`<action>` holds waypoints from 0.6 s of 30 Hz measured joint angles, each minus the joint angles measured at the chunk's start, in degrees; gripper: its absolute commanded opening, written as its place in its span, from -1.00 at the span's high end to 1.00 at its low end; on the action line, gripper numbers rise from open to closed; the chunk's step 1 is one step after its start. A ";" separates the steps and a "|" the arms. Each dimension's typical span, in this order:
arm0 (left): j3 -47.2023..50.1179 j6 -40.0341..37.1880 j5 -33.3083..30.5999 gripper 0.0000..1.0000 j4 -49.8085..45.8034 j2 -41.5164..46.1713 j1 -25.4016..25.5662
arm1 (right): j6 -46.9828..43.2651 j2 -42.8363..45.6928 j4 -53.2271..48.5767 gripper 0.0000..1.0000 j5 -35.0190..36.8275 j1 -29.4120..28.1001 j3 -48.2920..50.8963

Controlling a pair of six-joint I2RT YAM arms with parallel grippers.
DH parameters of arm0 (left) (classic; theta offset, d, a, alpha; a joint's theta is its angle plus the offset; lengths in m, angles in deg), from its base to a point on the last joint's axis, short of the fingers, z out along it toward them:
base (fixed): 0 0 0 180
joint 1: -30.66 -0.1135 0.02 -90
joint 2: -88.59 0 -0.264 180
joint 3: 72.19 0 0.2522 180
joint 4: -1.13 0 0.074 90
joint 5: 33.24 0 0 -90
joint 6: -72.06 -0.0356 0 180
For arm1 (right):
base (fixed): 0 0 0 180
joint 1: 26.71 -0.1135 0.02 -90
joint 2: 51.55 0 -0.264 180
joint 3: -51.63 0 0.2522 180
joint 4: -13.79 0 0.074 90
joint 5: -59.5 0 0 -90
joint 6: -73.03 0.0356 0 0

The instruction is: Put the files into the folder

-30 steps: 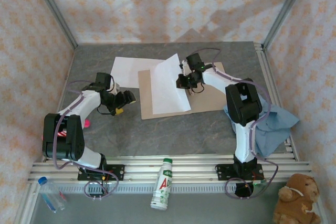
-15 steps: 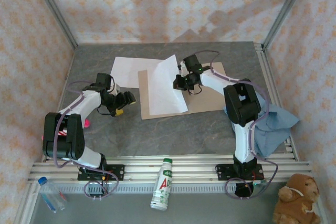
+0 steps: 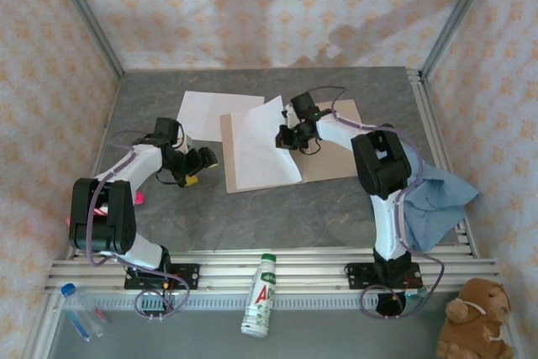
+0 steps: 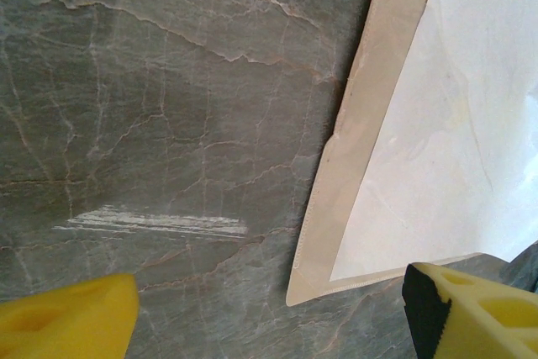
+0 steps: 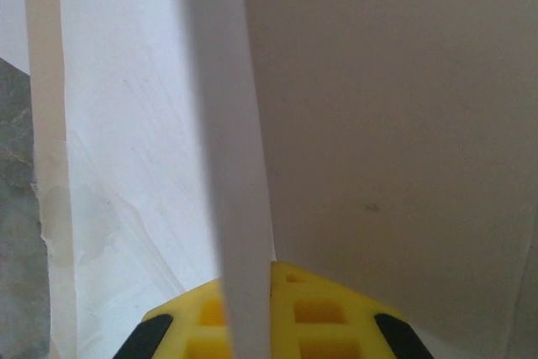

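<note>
- Top view: my right hand (image 3: 288, 135) is clamped shut on the far right edge of a thin, blank white paper sheet (image 3: 261, 147). The sheet rests mostly on the flat tan cardboard folder (image 3: 336, 155), with the pinched edge lifted.
- A second white paper sheet (image 3: 204, 111) lies flat on the grey marbled desk (image 3: 277, 216), touching the folder's far left corner.
- My left hand (image 3: 202, 160) hangs just left of the folder, spread wide and holding nothing.
- A crumpled light blue cloth (image 3: 437, 199) sits at the desk's right edge.
- A second ago the gripped sheet stood steeper and my right hand was farther right. Now the sheet leans lower and has shifted left over the folder. My left hand has not moved.
- Left wrist view: my blocky yellow fingers (image 4: 67, 317) stand far apart over the veined stone surface. The folder's near left corner shows as a smooth tan border, with the pale sheet lying inside it.
- Right wrist view: my ribbed yellow pads (image 5: 202, 325) pinch the paper, which rises edge-on as a narrow white strip. A tan strip of folder and some grey desk lie at the left.
</note>
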 measured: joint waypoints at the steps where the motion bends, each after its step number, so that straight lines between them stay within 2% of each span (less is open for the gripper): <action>1: 0.00 0.00 0.00 -0.66 0.00 -0.13 0.00 | -0.31 0.00 -0.02 1.00 -0.09 0.00 0.00; 4: 0.00 0.00 0.02 -0.67 -0.02 -0.52 0.00 | -1.29 -0.44 -0.92 0.98 0.02 -0.04 -0.72; 10: 0.00 -0.02 0.02 -0.66 0.00 -0.68 0.00 | -3.10 -0.94 -3.65 0.50 0.39 0.26 -2.56; 18: 0.00 0.02 0.72 -0.65 0.85 -2.64 0.04 | -4.92 -0.94 -7.48 0.39 0.39 2.27 -6.16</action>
